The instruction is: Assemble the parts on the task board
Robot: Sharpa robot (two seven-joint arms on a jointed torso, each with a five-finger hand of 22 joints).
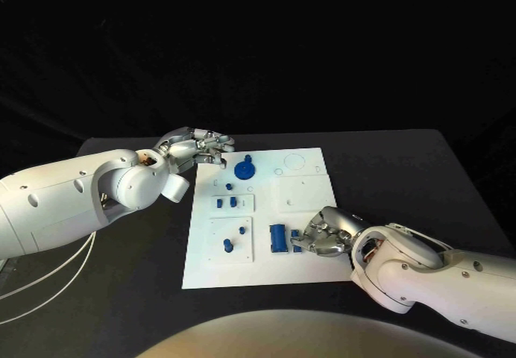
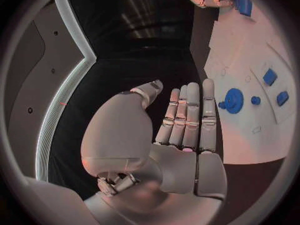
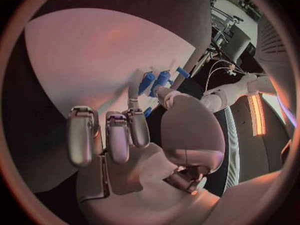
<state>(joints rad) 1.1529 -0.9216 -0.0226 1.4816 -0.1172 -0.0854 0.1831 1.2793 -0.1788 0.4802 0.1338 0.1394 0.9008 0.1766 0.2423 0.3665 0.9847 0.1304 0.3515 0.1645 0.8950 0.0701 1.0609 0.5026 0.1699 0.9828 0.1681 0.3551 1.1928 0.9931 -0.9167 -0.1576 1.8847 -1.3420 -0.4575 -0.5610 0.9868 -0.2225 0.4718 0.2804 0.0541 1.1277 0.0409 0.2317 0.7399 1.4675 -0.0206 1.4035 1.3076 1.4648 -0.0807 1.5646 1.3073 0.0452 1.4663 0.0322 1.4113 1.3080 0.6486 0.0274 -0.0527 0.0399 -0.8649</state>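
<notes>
Beside the right hand, blue parts on the task board.

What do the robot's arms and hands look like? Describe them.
Both arms are glossy white rounded shells with small dark screw holes. The left hand and right hand are silver metal with segmented fingers. Thin white cables trail beneath the left arm.

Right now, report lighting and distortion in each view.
Head view: the task board is brightly lit against a dark table and backdrop. Left wrist view: fisheye bends the board's edge; the left hand looks pink-lit. Right wrist view: warm pink light on the right hand.
</notes>
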